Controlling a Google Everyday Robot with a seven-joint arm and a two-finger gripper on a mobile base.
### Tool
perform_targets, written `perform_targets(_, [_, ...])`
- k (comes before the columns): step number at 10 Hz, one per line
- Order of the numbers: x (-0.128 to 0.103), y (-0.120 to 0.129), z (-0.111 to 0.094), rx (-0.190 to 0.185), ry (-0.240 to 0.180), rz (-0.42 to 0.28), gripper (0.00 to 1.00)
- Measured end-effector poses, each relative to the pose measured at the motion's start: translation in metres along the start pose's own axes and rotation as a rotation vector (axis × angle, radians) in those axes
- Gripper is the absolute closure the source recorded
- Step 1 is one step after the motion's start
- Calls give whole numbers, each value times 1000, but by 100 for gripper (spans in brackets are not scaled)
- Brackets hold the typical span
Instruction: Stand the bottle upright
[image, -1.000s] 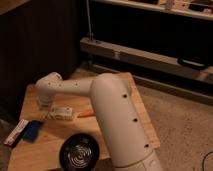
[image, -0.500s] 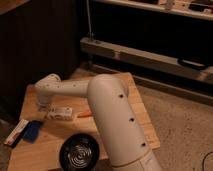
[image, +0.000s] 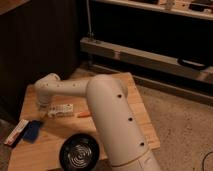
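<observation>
Cam view, the only one I've got: the arm reaches fwd-left over the wooden table, with the wrist bent down at the far-left side. The gripper sits low at the tabletop, right at the left end of the bottle. It's closed. Whether it has actually pinched the bottle or just shut beside it I can't tell, since the wrist blocks that spot.

The bottle lies on its side, long axis roughly left-right, mid-left on the table, just left of a small orange item. A white-and-red box and a blue thing lie near the front-left edge, apart from the bottle. A black round object is front-centre.

Progress, my read: approach done, grasp possibly made. Bottle not upright yet. Left to do: lift, tip it vertical, set it on its base, let go.
</observation>
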Motion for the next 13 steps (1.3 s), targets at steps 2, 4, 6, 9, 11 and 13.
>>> perform_targets(2, [-5, -4, -28, 18, -35, 5, 100])
perform_targets(4, [-8, -5, -48, 27, -71, 10, 100])
perform_targets(6, [1, -4, -57, 31, -122, 39, 100])
perform_targets(9, [11, -1, -67, 34, -165, 69, 100])
perform_targets(11, [13, -3, -79, 47, -200, 74, 100])
perform_targets(13, [11, -5, -94, 62, -253, 70, 100])
